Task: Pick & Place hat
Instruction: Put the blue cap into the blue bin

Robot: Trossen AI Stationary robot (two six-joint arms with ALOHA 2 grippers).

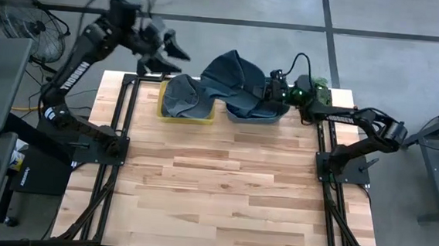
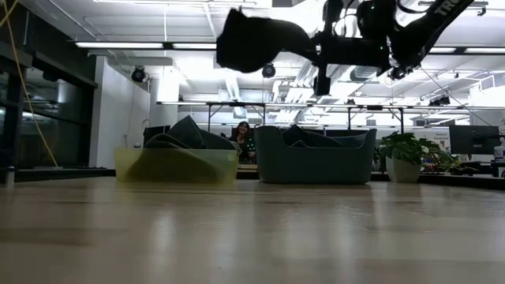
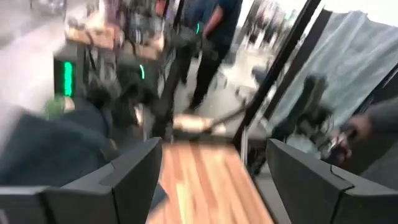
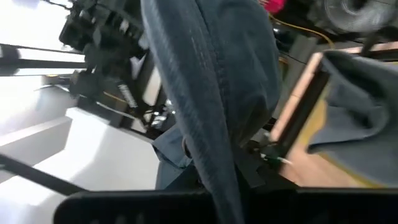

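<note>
Top centre of the overhead shot, I've got the right gripper clamped on a denim hat lifted between the grey bin and yellow bin, low view shows it dangling upper middle, left gripper hangs spread apart and empty, so I reckon we're mid-carry and next I lower it into grey.

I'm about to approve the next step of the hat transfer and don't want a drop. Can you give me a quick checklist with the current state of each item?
1. Right hand shut on the lifted hat: ok, the denim runs down between its fingers in the right wrist view.
2. Hat clear of the grey bin: ok, it hangs well above the rim in the low view.
3. Yellow bin has room: not ok, another hat already fills it.
4. Left hand out of the way: ok, raised beyond the table's far edge, open and empty.
5. Grip firmness: cannot tell.
</note>
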